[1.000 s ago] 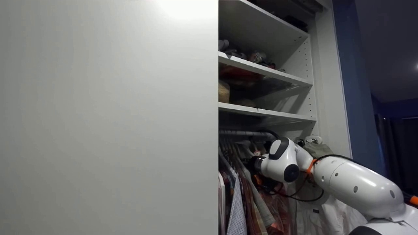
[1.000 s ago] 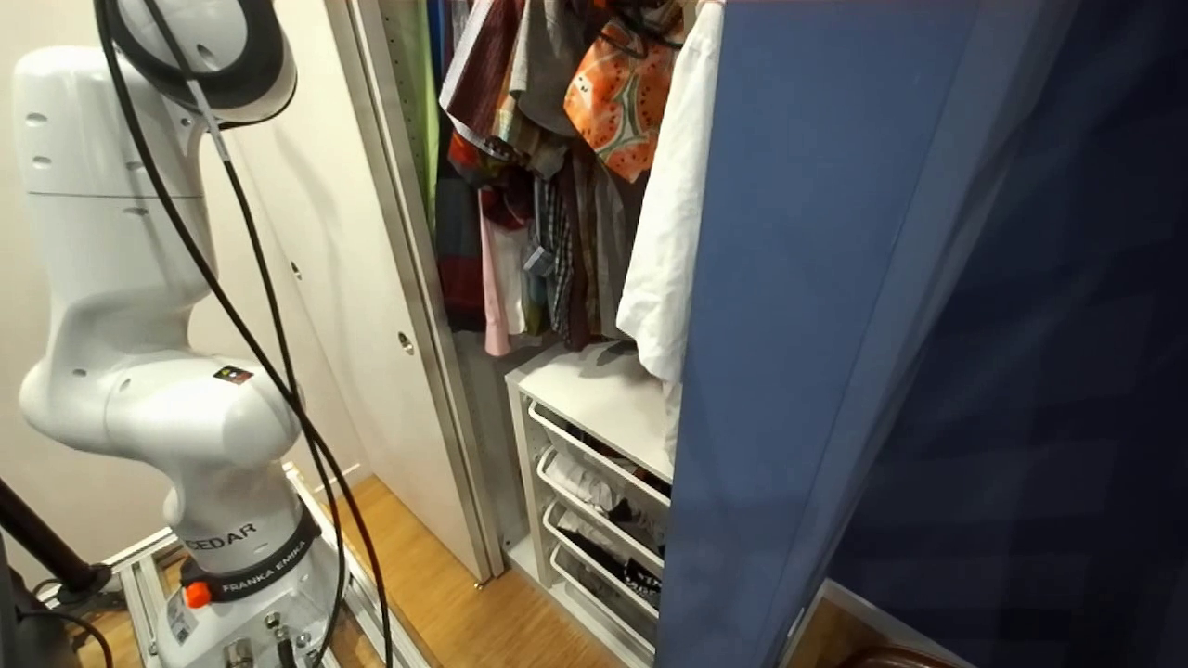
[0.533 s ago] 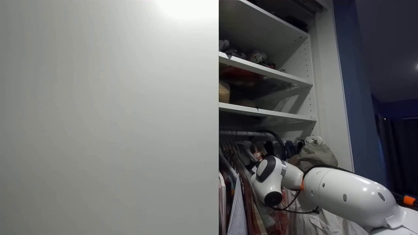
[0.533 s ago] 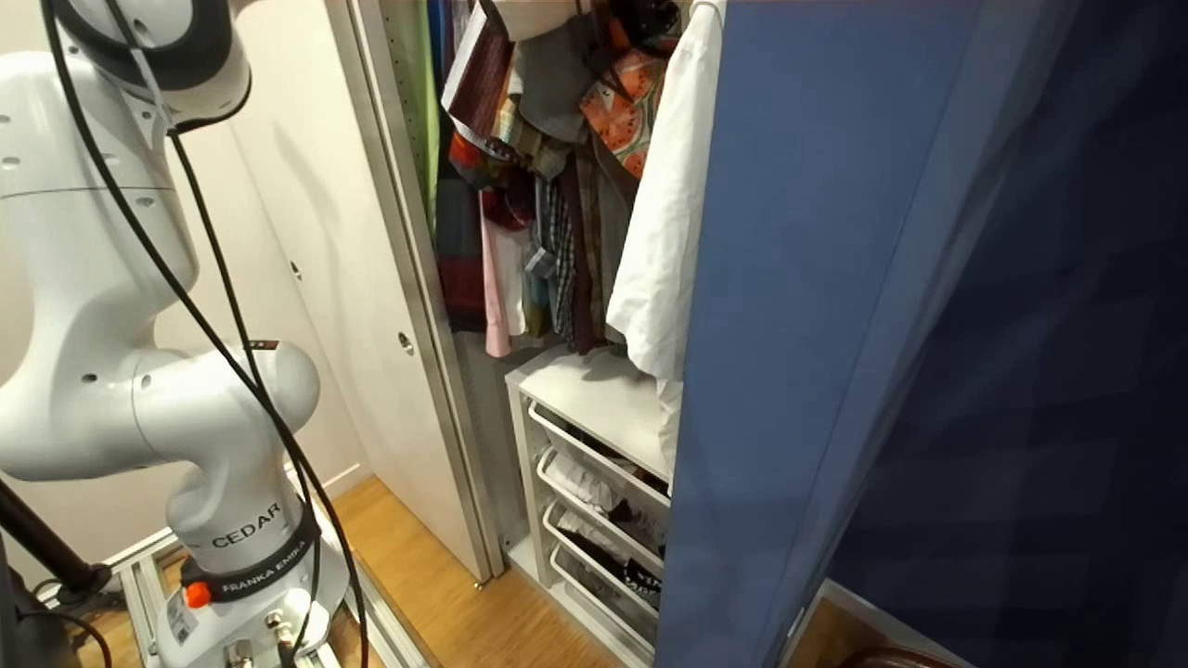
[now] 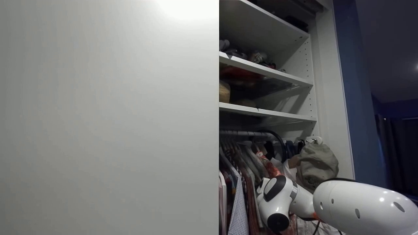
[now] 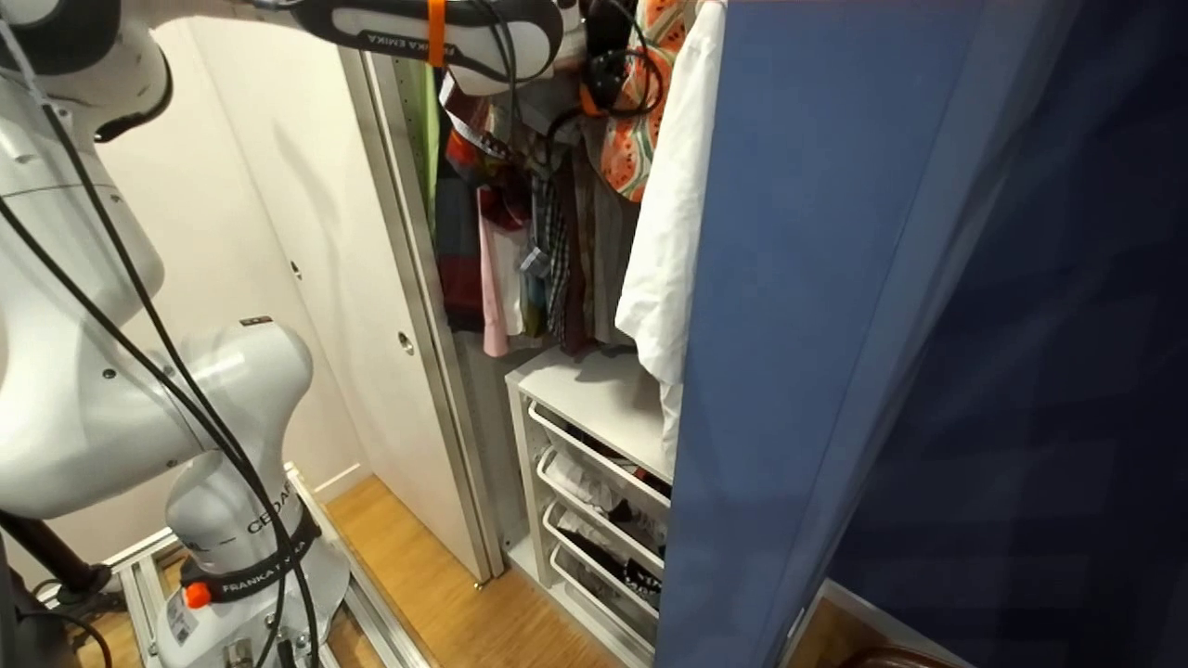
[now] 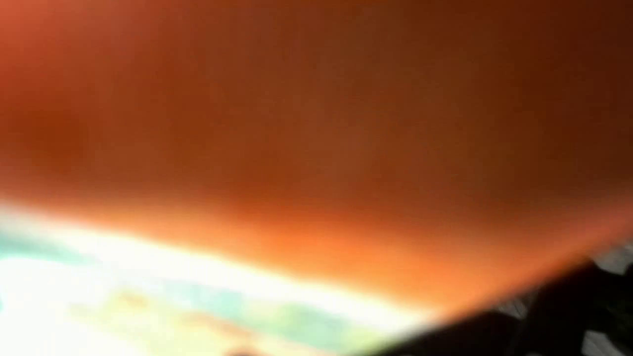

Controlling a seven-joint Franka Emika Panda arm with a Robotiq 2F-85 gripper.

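A white robot arm [image 5: 362,205] leans into an open closet [image 5: 329,85], its dark hand [image 6: 610,37] among the hanging clothes [image 6: 559,250] near the top edge of an exterior view. Just beside the hand hangs a watermelon-print garment [image 6: 634,148], orange with green-rimmed slices, partly covered by black wrist fittings [image 6: 608,82]; whether hand and cloth touch cannot be told. The fingertips do not show clearly in any view, so it is impossible to say if they are spread, pressed together or pinching fabric. The wrist view is mostly an out-of-focus orange surface [image 7: 296,113], with a bright band of white and pale green [image 7: 207,301] at lower left and dark shapes [image 7: 559,311] at lower right.

A white garment [image 6: 670,204] drops alongside the watermelon print, next to a blue panel [image 6: 798,297]. Lower down, a pink sleeve [image 6: 495,288] dangles above the level of a white drawer unit [image 6: 599,399] with pull-out baskets holding fabric. A pale sliding door [image 6: 371,325] stands opposite. In an exterior view, shirts [image 5: 240,202] line a rail [image 5: 243,133] beneath white shelves [image 5: 271,113], and an olive cloth article [image 5: 318,163] hangs just below a white hook [image 5: 314,140].
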